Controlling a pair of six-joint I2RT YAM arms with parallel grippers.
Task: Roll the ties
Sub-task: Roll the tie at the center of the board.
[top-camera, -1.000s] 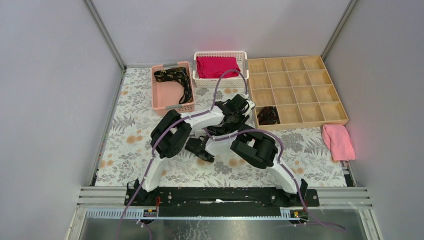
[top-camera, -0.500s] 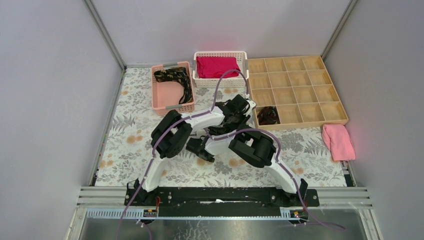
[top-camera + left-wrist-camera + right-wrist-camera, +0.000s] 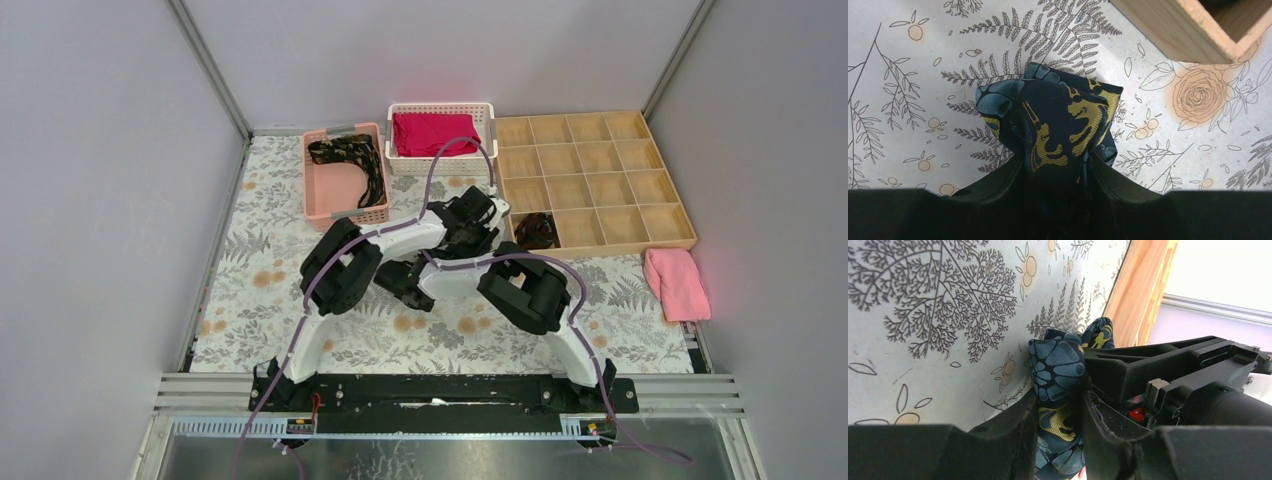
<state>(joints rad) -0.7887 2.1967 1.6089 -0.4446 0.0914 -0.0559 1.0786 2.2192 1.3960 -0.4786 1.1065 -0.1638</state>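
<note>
Both hands are gripping one tie (image 3: 1048, 115) in the middle of the worktop (image 3: 908, 100), just near-left of the wooden tray (image 3: 1173, 30). Your left hand (image 3: 1057, 167) is clamping the bunched fabric between its fingers, with blue and gold folds bulging out beyond the tips over the patterned cover. Your right hand (image 3: 1058, 407) is squeezing the same bundle from another side (its fingers are pressing straight into the cloth), and the left hand's black body is sitting right beside it. From above you are seeing the two arms crossing over the spot, so the bundle itself is hiding beneath them. A coiled tie (image 3: 535, 230) is lying in the tray's near-left compartment. A second tie (image 3: 350, 160) is lying draped in the pink basket (image 3: 345, 215) at the far left, and a red cloth (image 3: 433, 133) is filling the white basket (image 3: 440, 165) beside it. A pink towel (image 3: 675, 283) is lying at the right.
</note>
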